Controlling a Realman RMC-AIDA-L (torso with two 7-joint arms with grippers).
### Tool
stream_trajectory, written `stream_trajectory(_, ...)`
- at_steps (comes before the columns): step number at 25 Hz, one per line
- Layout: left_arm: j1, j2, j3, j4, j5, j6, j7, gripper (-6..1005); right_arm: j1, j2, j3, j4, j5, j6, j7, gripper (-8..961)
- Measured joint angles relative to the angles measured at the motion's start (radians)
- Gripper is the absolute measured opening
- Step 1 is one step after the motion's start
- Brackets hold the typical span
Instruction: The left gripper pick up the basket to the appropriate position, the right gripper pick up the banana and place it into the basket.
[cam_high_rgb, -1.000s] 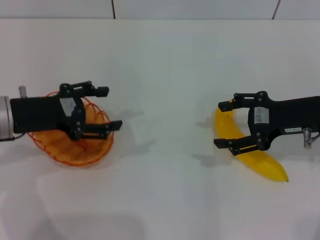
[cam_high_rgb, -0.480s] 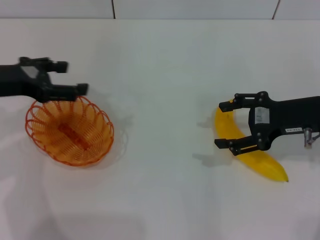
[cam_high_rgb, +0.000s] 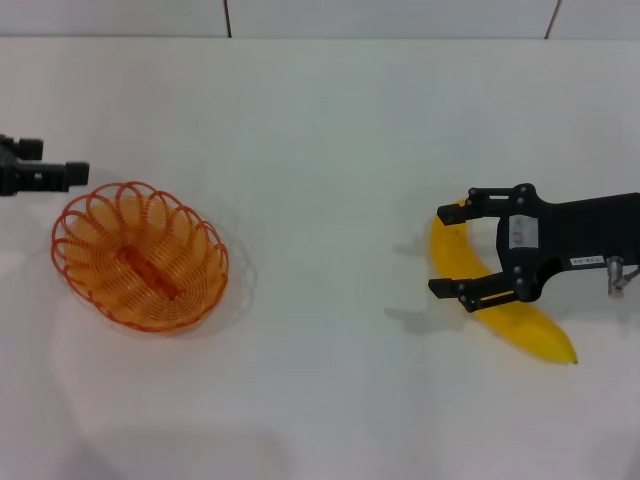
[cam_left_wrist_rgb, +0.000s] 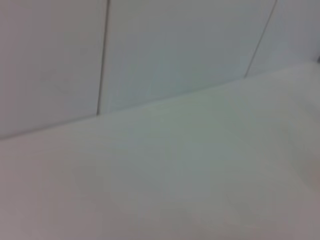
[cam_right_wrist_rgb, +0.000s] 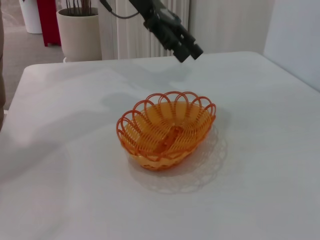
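**Basket sitting alone, right claw straddling the banana**

You are looking at a plain white table with pale panelled walls behind it. On the right, the right gripper, a black two-fingered claw, is hovering over the bright yellow curved banana, which is lying flat on the table. Its fingers are spread wide, one near the banana's upper end and one across its middle, and they are not pinching the fruit. A white square sticker and a long white label are showing on that claw and arm, but the writing on them is too small for you to read.

The shallow oval basket of orange wire loops is resting on the table at the left, well apart from the banana, with nothing gripping it. The left gripper is showing only as a black tip at the left edge, just beyond the basket's far rim; you cannot tell how its fingers are set.

The right wrist view is giving you what the head view is not: the basket from the side, the left gripper raised above the table beyond it, and a room with a cream plant pot and a red object past the table. The left wrist view is showing you only bare table and wall.
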Motion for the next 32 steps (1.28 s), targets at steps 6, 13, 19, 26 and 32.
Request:
stream_trajectory(6, -0.048, -0.012, -0.001, -0.042, 0.177, -0.061, 0.0, 891, 0.009, 0.001, -0.006, 0.001, -0.002, 0.0, 0.0, 892)
stream_trajectory(13, -0.1, -0.036, -0.001, -0.081, 0.291, -0.121, -0.002, 891, 0.011, 0.001, -0.01, 0.002, -0.004, 0.0, 0.0, 892)
stream_trajectory(19, -0.105, -0.05, 0.0, -0.083, 0.302, -0.149, -0.003, 891, 0.012, 0.002, -0.012, 0.002, -0.004, 0.0, 0.003, 891)
stream_trajectory(26, -0.108, -0.083, 0.012, -0.083, 0.334, -0.193, 0.001, 890, 0.012, 0.001, -0.011, 0.001, -0.004, 0.0, 0.007, 891)
stream_trajectory(32, -0.13, -0.11, 0.014, -0.092, 0.365, -0.219, 0.006, 891, 0.018, 0.0, -0.011, 0.015, -0.006, 0.0, 0.008, 891)
